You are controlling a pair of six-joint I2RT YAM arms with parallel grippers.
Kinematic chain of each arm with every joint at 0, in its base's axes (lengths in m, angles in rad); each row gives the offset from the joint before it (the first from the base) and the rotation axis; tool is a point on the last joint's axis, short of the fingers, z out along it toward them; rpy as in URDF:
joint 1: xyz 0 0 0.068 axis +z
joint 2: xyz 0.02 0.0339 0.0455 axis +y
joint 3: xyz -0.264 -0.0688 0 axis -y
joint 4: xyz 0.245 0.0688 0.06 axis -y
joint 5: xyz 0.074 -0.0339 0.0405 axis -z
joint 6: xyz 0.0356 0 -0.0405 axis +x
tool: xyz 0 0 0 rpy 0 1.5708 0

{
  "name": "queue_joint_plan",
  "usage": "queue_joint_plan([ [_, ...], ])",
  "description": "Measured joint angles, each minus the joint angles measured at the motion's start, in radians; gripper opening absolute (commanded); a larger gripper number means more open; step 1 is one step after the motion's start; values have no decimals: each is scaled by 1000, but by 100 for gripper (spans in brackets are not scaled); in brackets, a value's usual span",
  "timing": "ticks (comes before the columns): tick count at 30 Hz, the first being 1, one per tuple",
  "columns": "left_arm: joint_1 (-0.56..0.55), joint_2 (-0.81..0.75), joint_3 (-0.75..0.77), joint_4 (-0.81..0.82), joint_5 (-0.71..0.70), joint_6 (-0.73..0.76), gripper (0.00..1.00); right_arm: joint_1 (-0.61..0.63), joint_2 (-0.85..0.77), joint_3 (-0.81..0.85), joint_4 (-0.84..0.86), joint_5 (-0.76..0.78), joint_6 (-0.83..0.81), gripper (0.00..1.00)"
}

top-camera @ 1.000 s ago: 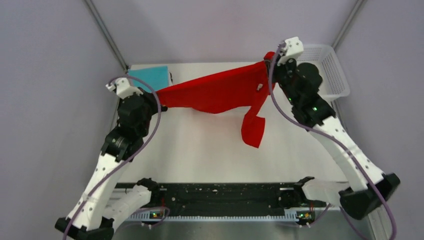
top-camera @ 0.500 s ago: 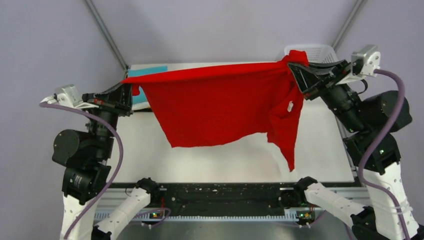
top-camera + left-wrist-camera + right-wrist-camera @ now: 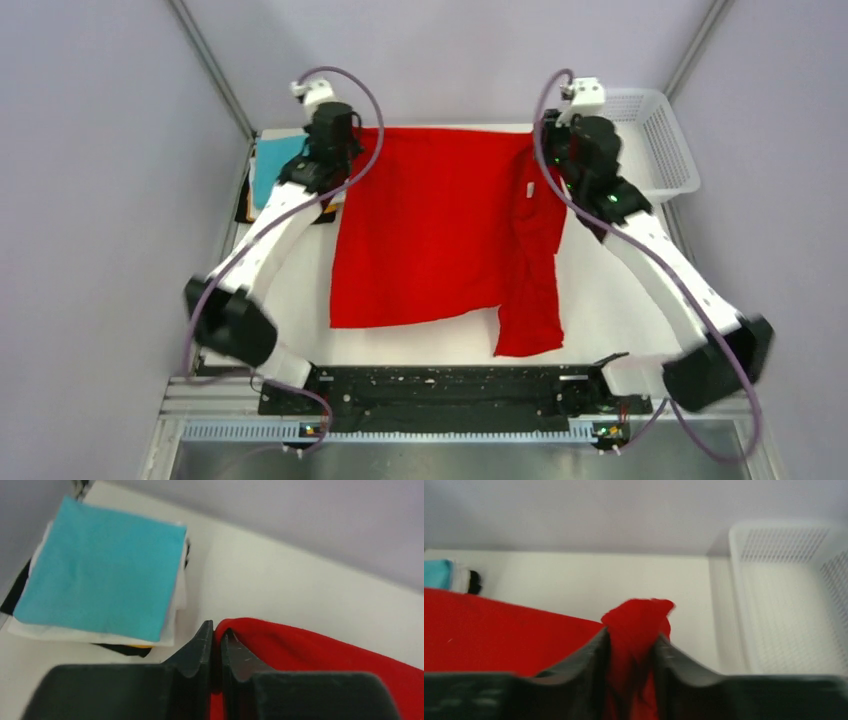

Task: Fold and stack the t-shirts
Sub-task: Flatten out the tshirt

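The red t-shirt (image 3: 430, 240) hangs spread over the middle of the table (image 3: 610, 300), its top edge held up between the grippers and its right side doubled over in a rumpled strip that reaches nearest the near edge. The left gripper (image 3: 216, 640) is clamped tight on the shirt's far-left corner, jaws nearly together with red cloth pinched between them. The right gripper (image 3: 631, 635) holds the far-right corner, a bunch of red cloth filling the gap between its fingers. Just left of the left gripper, in the far-left corner, sits a stack of folded shirts with a teal t-shirt (image 3: 105, 575) on top, a white one (image 3: 177, 600) and a black one (image 3: 125, 650) beneath. A white mesh basket (image 3: 774, 530) stands at the far-right corner
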Motion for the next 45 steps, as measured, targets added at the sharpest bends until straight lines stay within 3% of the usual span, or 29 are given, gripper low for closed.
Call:
queue_joint_plan([
  [2,24,161,-3,-24,-3,-8,93,-63,141,-46,40,-21,32,93],
  [4,50,319,-2,-59,0,-26,99,-128,295,-88,76,-47,60,99],
  [8,77,460,-2,-156,20,-47,99,-179,487,-101,70,-62,85,99],
  [13,76,400,-7,-175,41,-64,99,-173,491,-98,61,-77,89,99],
  [19,73,143,-172,-224,79,-131,99,-173,309,-219,77,-85,142,99],
  [25,72,-114,-510,-308,191,-245,98,-173,42,-443,77,-69,239,99],
  [32,64,-255,-787,-399,343,-349,82,-173,-56,-526,-5,-72,280,99],
  [37,62,-192,-813,-374,399,-385,65,-173,-81,-552,-43,-66,286,99],
  [45,63,-105,-836,-328,460,-394,58,-173,-103,-560,-61,-54,287,99],
])
